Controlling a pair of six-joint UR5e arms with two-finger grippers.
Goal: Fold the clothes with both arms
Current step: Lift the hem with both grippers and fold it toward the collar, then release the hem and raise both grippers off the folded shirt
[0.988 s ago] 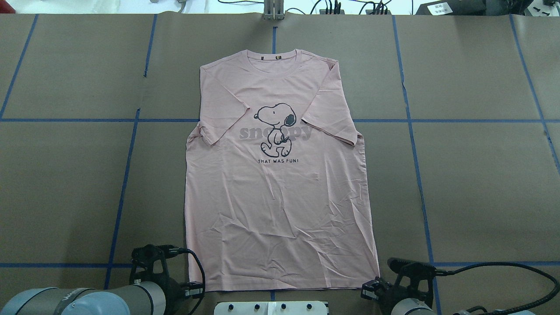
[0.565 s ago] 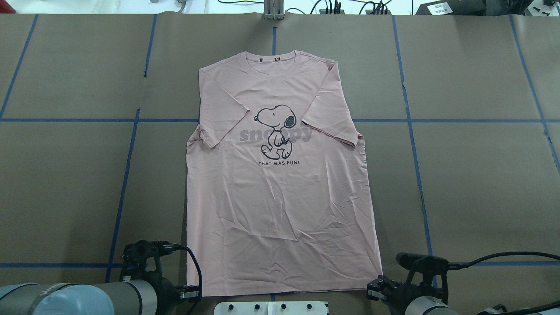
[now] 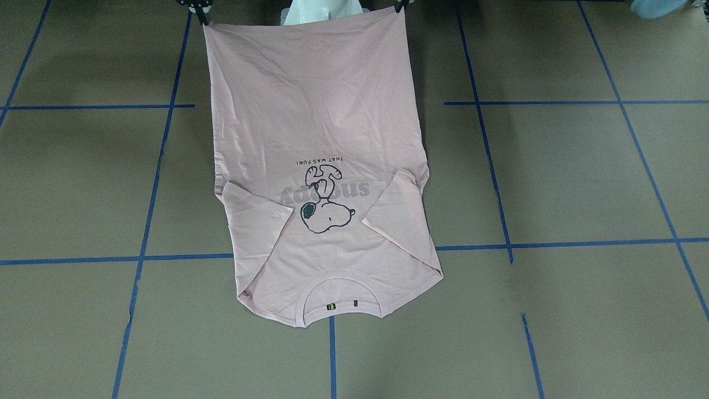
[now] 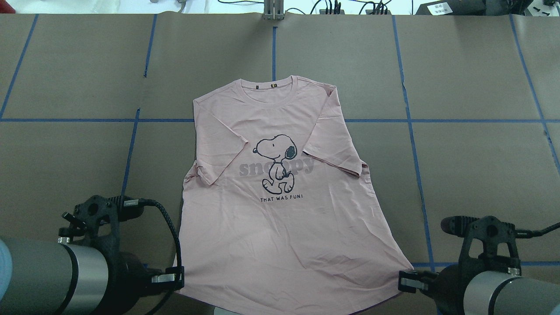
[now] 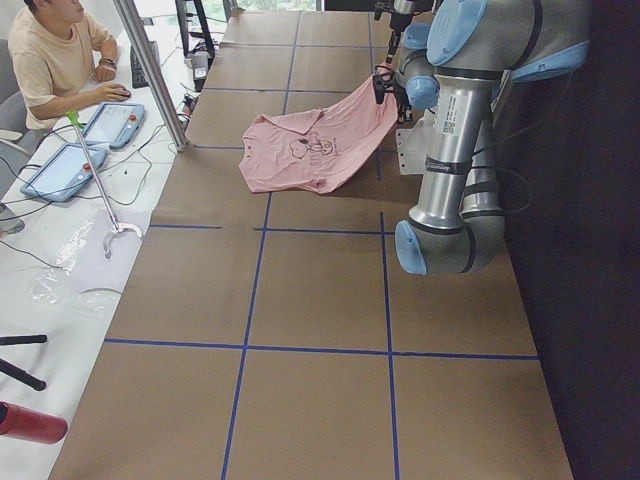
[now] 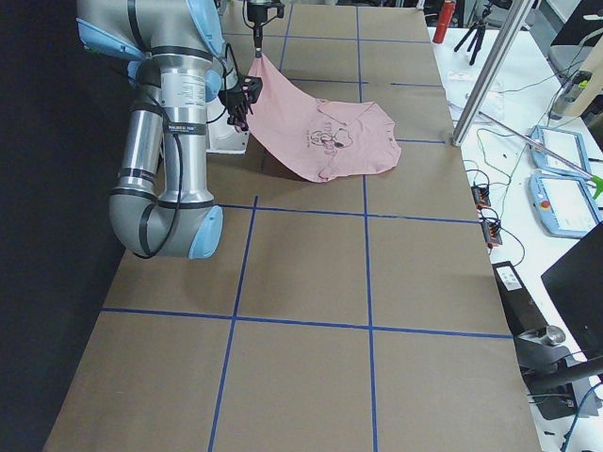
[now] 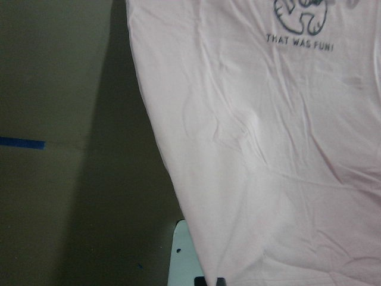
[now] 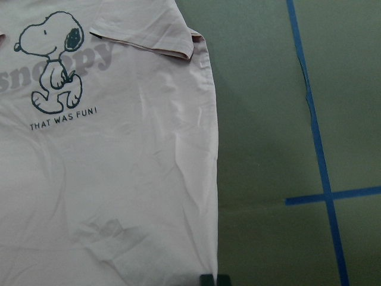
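The light pink t-shirt (image 4: 280, 232) lies print-up with both sleeves folded inward; its collar (image 4: 269, 85) rests on the table, while its hem is lifted off the table at the robot's side. My left gripper (image 4: 177, 278) is shut on the left hem corner and my right gripper (image 4: 404, 280) on the right hem corner. In the front-facing view the t-shirt (image 3: 316, 111) slopes up to the left gripper (image 3: 400, 6) and the right gripper (image 3: 199, 12). Both wrist views show the cloth (image 7: 268, 149) (image 8: 119, 179) stretched away below the fingers.
Brown paper with blue tape lines (image 4: 411, 144) covers the table. The white pedestal base (image 3: 324, 11) sits under the raised hem. A seated person (image 5: 55, 60), tablets and a metal post (image 5: 150, 70) are beside the table's far side.
Both grippers have risen with the hem corners. The t-shirt slid toward the robot, its collar moving nearer, and the hem spread wider.
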